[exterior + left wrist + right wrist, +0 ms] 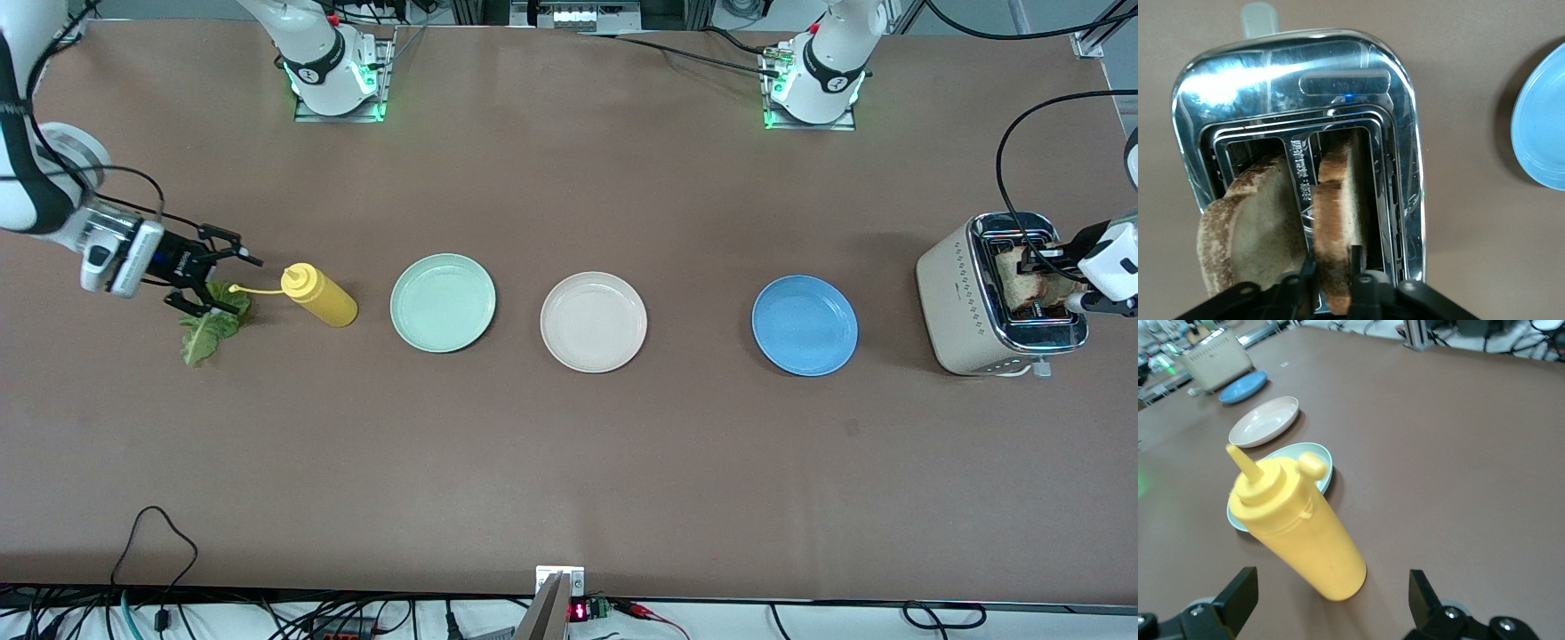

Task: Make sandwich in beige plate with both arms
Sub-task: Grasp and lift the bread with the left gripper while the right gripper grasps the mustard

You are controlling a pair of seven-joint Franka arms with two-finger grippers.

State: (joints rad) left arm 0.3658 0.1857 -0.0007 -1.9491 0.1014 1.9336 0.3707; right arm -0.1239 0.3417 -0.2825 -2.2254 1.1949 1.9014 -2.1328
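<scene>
Left gripper (1333,288) over toaster (965,302); fingers pinching toast slice (1337,227); lift straight, clear of slot; beige plate (594,321) bare, at toaster's 9 o'clock; right gripper (213,277) wide open, empty, over lettuce (209,331)

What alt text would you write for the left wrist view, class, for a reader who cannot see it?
The left gripper has its jaws closed around a browned bread slice standing in one slot of a shiny toaster, seen from above. A second slice leans out of the neighbouring slot, and the blue plate's edge shows on the brown table.
</scene>
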